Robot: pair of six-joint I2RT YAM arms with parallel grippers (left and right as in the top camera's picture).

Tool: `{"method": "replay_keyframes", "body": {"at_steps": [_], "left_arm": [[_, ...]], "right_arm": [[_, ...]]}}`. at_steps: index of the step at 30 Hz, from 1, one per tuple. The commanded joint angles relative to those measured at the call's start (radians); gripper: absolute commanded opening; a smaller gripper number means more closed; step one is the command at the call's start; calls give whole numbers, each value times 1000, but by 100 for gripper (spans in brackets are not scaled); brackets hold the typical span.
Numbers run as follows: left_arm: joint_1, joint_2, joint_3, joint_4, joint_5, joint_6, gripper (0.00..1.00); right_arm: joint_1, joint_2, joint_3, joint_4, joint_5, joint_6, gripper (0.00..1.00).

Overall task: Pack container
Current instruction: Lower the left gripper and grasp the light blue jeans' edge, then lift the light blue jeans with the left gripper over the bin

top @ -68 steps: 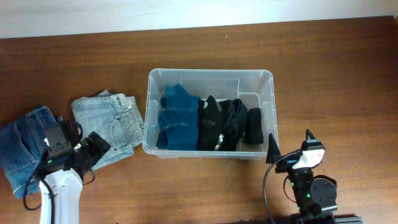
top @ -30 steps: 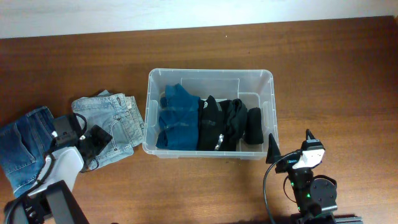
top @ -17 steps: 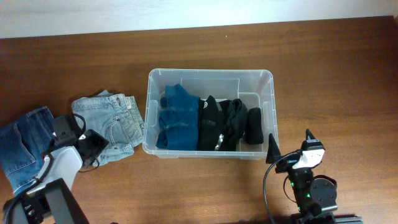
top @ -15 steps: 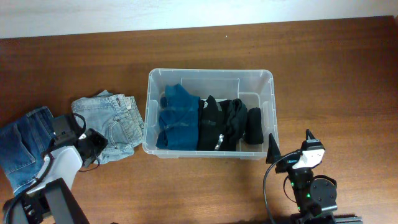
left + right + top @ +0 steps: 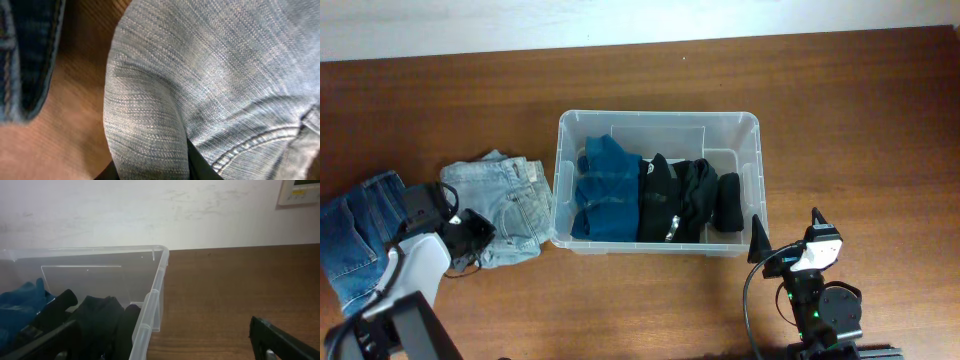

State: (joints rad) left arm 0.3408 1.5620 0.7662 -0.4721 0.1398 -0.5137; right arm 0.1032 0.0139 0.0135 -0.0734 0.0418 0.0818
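The container (image 5: 658,120), a clear plastic bin, stands mid-table and holds a blue garment (image 5: 605,190) and black garments (image 5: 680,200). Folded light-blue jeans (image 5: 510,200) lie just left of it. My left gripper (image 5: 470,232) is at their near left corner, shut on a fold of the light denim (image 5: 150,125). That fold is pinched between the dark fingers (image 5: 197,167) at the bottom edge of the left wrist view. My right gripper (image 5: 787,232) stands open by the container's near right corner (image 5: 155,287), with nothing between its fingers (image 5: 280,340).
Dark blue jeans (image 5: 350,235) lie at the table's far left, beside the left arm; their hem (image 5: 25,50) shows in the left wrist view. Bare wooden tabletop (image 5: 860,130) stretches right of the container. A white wall (image 5: 150,210) runs behind the table.
My left gripper has closed on the edge of the light-blue jeans. The jeans have bunched and shifted slightly right, toward the container. The right arm has not moved.
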Motion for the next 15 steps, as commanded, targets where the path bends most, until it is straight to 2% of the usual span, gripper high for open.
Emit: {"method": "replay_keyframes", "body": {"at_steps": [1,7,15], "left_arm": [[-10,-105,28,-11,48,117,1],[-10,-254,58,-8,56,126,1],[-11,-351,102,-12,56,126,0]], "right_arm": [[-8,-10,-8,-2,16,0,98],[-8,-10,-8,-2,16,0,99],[-8,-10,-8,-2,16,0,99]]}}
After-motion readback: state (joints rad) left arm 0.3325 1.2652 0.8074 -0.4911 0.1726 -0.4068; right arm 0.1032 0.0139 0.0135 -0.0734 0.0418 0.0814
